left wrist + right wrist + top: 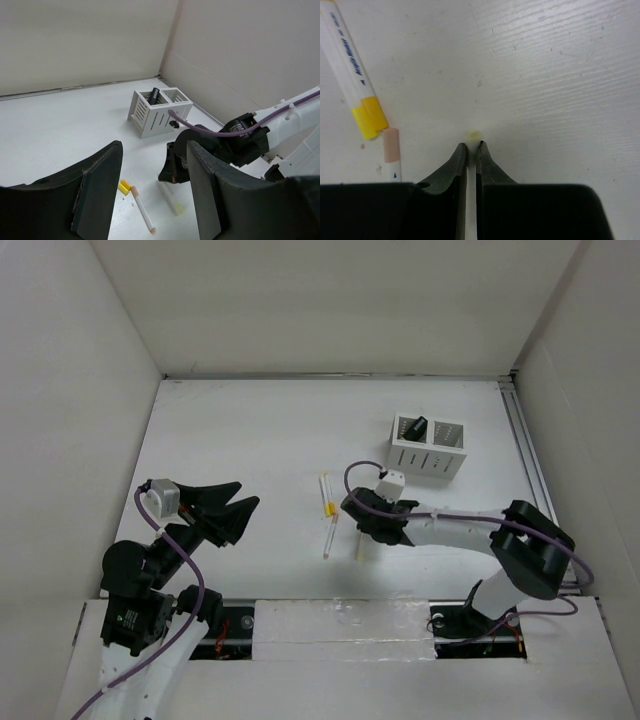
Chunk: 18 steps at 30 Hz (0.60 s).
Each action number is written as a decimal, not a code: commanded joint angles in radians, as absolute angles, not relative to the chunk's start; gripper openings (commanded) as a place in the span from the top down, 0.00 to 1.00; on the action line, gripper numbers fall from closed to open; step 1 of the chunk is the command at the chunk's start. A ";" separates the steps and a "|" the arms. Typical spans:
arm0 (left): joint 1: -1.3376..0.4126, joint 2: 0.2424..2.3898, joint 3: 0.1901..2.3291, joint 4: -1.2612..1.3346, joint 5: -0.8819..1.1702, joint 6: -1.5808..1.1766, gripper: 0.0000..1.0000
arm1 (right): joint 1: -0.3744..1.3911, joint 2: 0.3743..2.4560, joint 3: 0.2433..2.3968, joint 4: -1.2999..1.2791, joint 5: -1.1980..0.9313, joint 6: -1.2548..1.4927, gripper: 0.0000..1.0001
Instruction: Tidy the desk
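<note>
Three markers (325, 495) lie on the desk (250, 440); right claw (471, 146) seemingly pinches one pen (358, 550); left claw (246, 496) gapes empty.

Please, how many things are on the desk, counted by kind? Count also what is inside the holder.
Markers lying on the desk: 3 (two yellow-capped markers, peach-capped marker)
Pen holder: 1
Dark item inside the holder: 1
Total: 5

Desk (250, 440), markers (326, 496), pen holder (428, 448)

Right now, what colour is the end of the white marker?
Yellow. The marker shows best in the right wrist view.
</note>
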<state>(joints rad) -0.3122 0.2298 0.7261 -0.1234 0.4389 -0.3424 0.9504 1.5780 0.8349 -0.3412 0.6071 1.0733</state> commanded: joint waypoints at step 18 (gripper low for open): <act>-0.308 0.242 0.718 -0.068 0.465 -0.347 0.50 | 0.560 1.216 0.995 -0.197 1.040 0.830 1.00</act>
